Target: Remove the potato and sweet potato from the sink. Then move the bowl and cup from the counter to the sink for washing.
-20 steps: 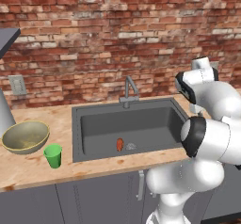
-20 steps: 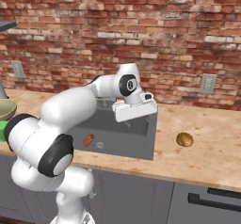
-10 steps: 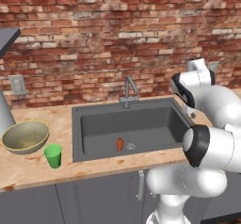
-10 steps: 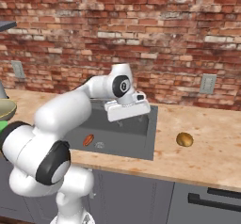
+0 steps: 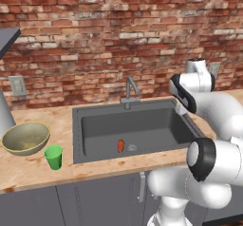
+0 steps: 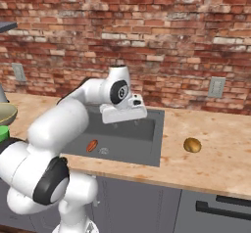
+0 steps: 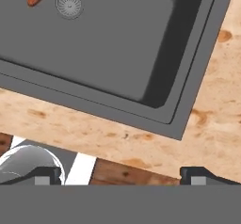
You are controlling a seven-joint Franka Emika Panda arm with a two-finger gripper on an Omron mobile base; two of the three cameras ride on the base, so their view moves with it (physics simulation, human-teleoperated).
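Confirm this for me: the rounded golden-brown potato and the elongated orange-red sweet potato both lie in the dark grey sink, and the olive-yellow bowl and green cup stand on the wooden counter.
Not quite. Only the elongated orange-red sweet potato lies in the dark grey sink, beside the drain. The rounded golden-brown potato already sits on the wooden counter to the sink's right, as the right base view shows. The olive-yellow bowl and green cup do stand on the counter.

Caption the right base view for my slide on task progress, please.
Potato out on the counter, sweet potato left in the sink, open gripper above the basin.
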